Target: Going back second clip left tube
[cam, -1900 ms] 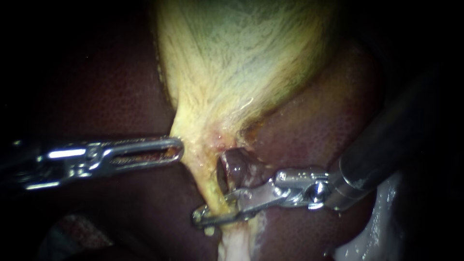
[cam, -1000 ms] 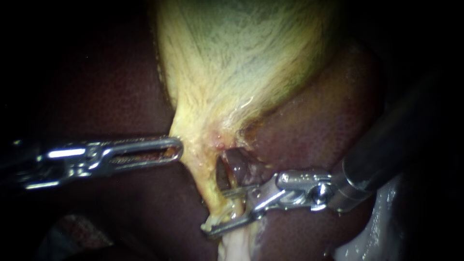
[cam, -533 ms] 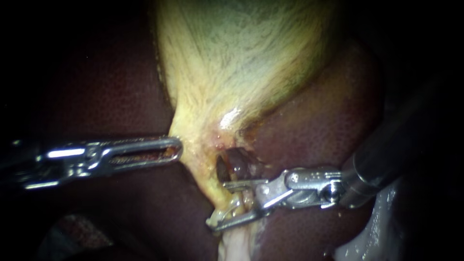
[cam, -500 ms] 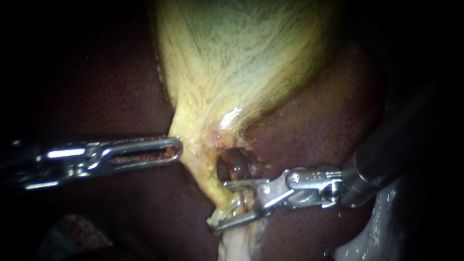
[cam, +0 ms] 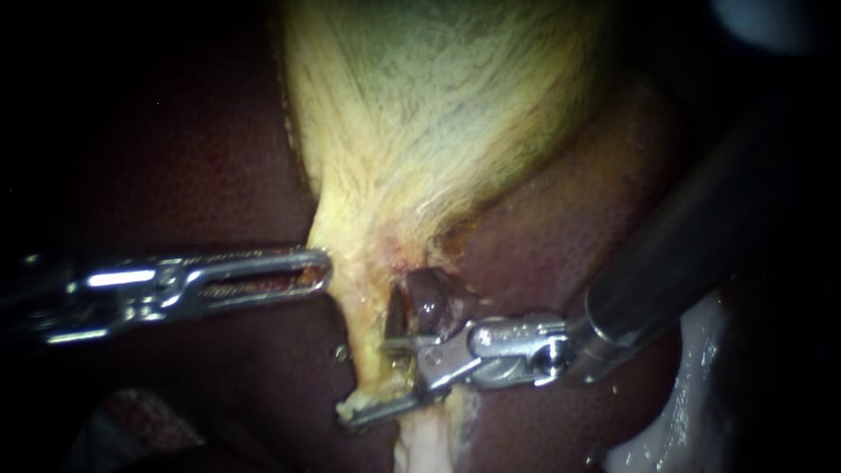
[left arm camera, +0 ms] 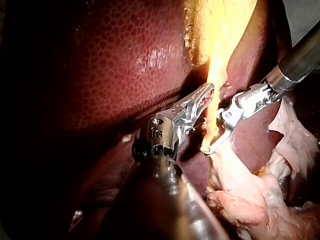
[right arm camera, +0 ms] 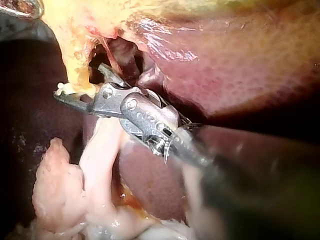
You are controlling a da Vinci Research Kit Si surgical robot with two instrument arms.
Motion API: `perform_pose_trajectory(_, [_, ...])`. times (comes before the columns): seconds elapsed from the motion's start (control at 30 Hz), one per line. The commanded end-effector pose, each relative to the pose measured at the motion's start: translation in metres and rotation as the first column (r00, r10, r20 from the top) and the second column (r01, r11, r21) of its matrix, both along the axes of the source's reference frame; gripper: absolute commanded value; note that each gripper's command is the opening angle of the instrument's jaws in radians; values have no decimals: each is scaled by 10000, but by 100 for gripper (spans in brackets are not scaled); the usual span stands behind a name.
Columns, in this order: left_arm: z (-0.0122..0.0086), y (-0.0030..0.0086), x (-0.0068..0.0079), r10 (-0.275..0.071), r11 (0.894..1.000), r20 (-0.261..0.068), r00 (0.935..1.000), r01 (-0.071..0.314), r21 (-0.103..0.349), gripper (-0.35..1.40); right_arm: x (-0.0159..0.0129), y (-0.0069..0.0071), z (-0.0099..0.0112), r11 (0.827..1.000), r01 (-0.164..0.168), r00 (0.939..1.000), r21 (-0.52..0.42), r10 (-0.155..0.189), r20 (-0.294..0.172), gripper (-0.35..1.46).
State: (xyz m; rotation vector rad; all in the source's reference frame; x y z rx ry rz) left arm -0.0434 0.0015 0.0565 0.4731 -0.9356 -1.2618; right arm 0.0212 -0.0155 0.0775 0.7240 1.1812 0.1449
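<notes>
The pale yellow gallbladder (cam: 438, 114) narrows downward into a thin yellow strand, the left tube (cam: 368, 346). Beside it a dark window holds a purplish tube (cam: 429, 298). My right instrument (cam: 368, 379) comes in from the right with its jaws open, one on each side of the left tube. The right wrist view shows the same: the right instrument (right arm camera: 78, 80) stands spread across the yellow strand (right arm camera: 75, 55). My left instrument (cam: 320, 267) lies level from the left, its jaws shut on the edge of the gallbladder's neck. A small pale clip shows on the tube.
Dark red liver (cam: 175, 175) surrounds the gallbladder on both sides. Pale whitish tissue (cam: 674, 420) lies at the lower right, and a pale stalk (right arm camera: 100, 165) runs down from the tube under my right instrument. In the left wrist view the right instrument (left arm camera: 212, 131) sits just ahead of the left instrument's tip (left arm camera: 202, 97).
My right instrument opened and drew back to the right off the tube, then moved left again; its open jaws now straddle the left tube. The left instrument has not moved.
</notes>
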Motion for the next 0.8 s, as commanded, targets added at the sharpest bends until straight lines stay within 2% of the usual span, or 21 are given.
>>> perform_pose_trajectory(0.03, [-2, 0, -1, -13, 10000, -16, 10000, 13, 0, -35, 3, 2, 2, 9995, 62, 9999, -303, -65, -120, 60])
perform_pose_trajectory(0.2, [-3, -1, 0, -12, 10000, -15, 10000, 12, 0, -35, 7, 5, 2, 9872, 318, 9972, -1565, -419, -617, 60])
perform_pose_trajectory(0.37, [-3, -1, 1, -6, 10000, -11, 10000, 6, 0, -35, -3, 10, 2, 9597, 540, 9904, -2756, -867, -1078, 60])
perform_pose_trajectory(0.5, [-2, -1, 1, -1, 10000, -8, 10000, 1, 1, -35, -16, 8, 1, 9487, 742, 9845, -3072, -1188, -1292, 60])
perform_pose_trajectory(0.63, [-1, 0, 2, 4, 10000, -5, 10000, -4, 1, -35, -25, 8, 0, 9418, 814, 9812, -3263, -1333, -1398, 60])
perform_pose_trajectory(0.8, [-1, 0, 3, 8, 10000, -2, 10000, -8, 2, -35, -31, 13, -6, 9199, 951, 9713, -3805, -1694, -1670, 60])
